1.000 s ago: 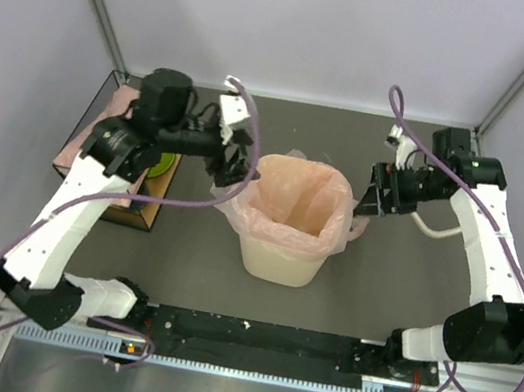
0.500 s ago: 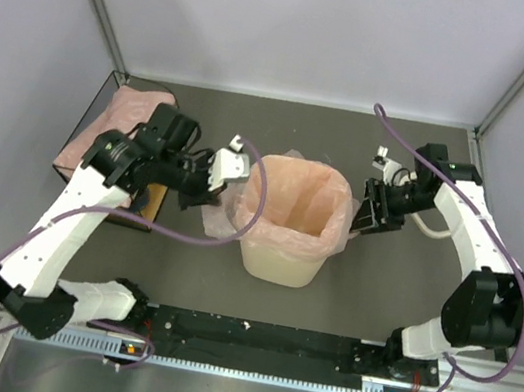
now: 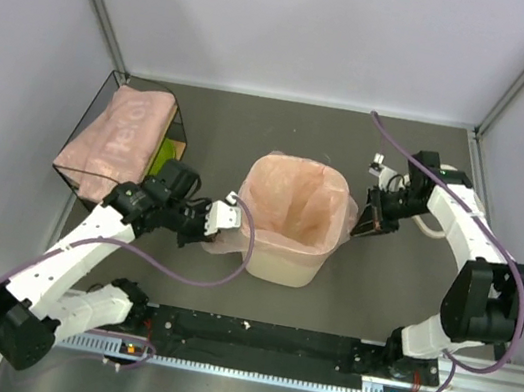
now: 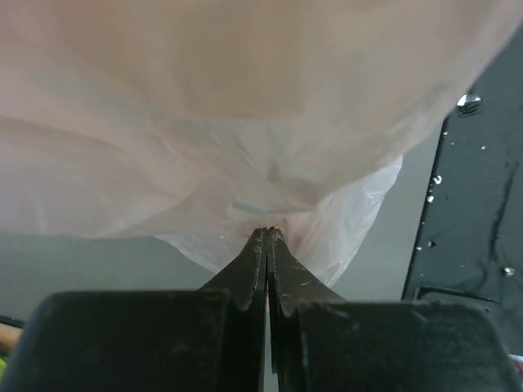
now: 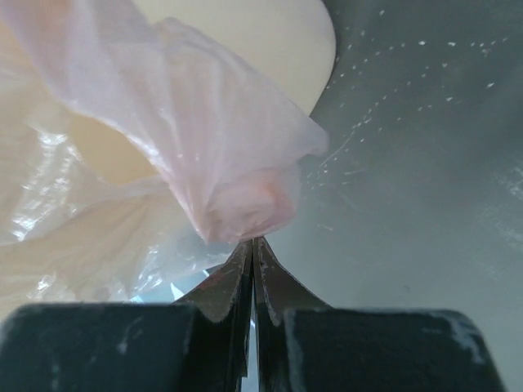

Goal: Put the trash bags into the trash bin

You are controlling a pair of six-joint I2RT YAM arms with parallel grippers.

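Note:
The cream trash bin [image 3: 281, 262] stands mid-table, lined with a pale pink trash bag [image 3: 297, 200] whose rim folds over the outside. My left gripper [image 3: 220, 229] is low at the bin's left side. Its fingers are shut on the bag's hanging film [image 4: 343, 220], which puckers into my left gripper's tips [image 4: 268, 233]. My right gripper [image 3: 367, 223] is at the bin's right side. It is shut on a bunched tail of the same bag [image 5: 245, 204], which ends at my right gripper's tips [image 5: 253, 242]. The bin's cream wall [image 5: 270, 33] shows behind it.
A dark wire-framed box [image 3: 177, 146] sits at the far left, with a folded stack of pink trash bags [image 3: 119, 130] on top. Cage posts and walls close in the back and sides. A black rail [image 3: 257, 337] runs along the near edge.
The left arm swung down and nearer, uncovering the box, and its gripper shut on the bag's skirt. The right gripper also shut on the bag's tail, moving slightly inward.

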